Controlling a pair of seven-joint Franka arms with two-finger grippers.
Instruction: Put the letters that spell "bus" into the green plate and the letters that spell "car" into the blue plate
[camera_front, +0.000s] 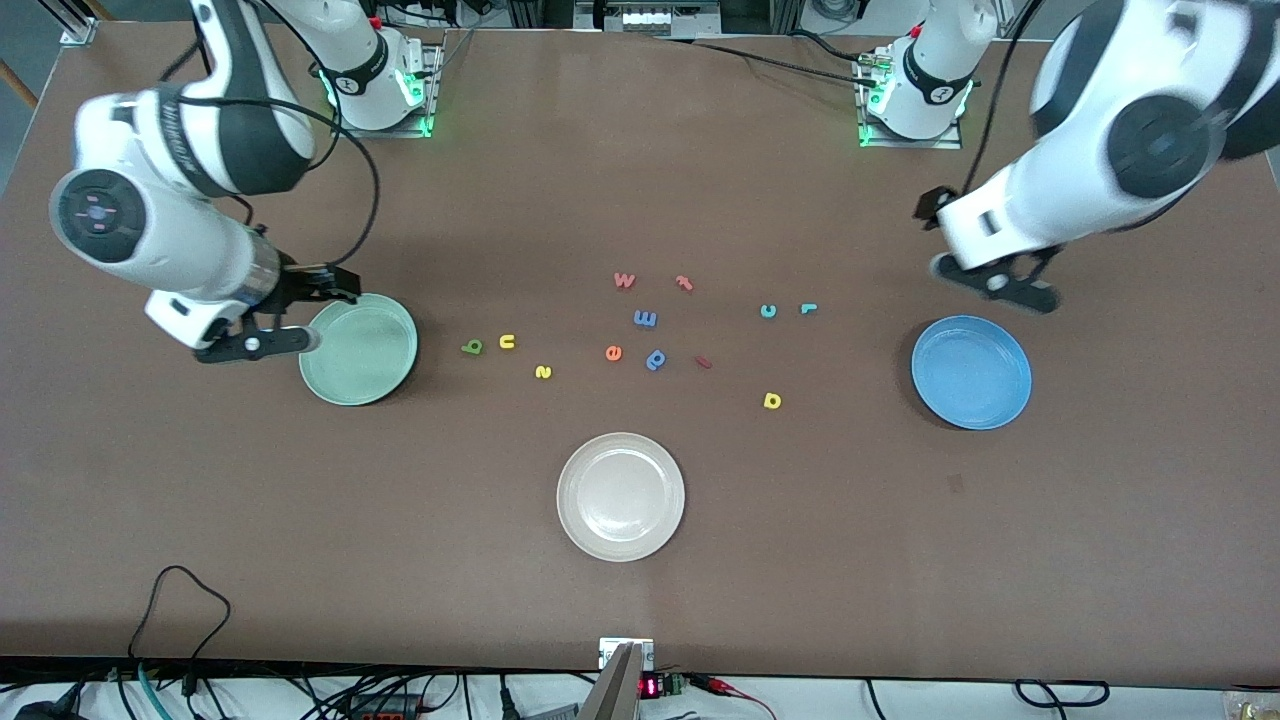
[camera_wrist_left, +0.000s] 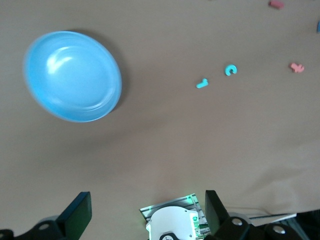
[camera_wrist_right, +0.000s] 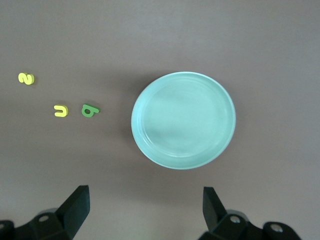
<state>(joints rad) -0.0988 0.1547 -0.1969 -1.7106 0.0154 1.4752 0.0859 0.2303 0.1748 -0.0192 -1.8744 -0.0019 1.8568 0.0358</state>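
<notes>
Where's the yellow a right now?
In the front view the yellow a lies on the table, nearer the camera than the teal c, toward the blue plate.

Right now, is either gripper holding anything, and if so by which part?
Nothing is held. The left gripper hangs open beside the blue plate; the right gripper hangs open at the green plate.

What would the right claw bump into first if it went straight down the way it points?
Probably the bare table, just beside the green plate. The right claw is open and empty; depth is hard to judge, so it might clip the plate's rim.
</notes>
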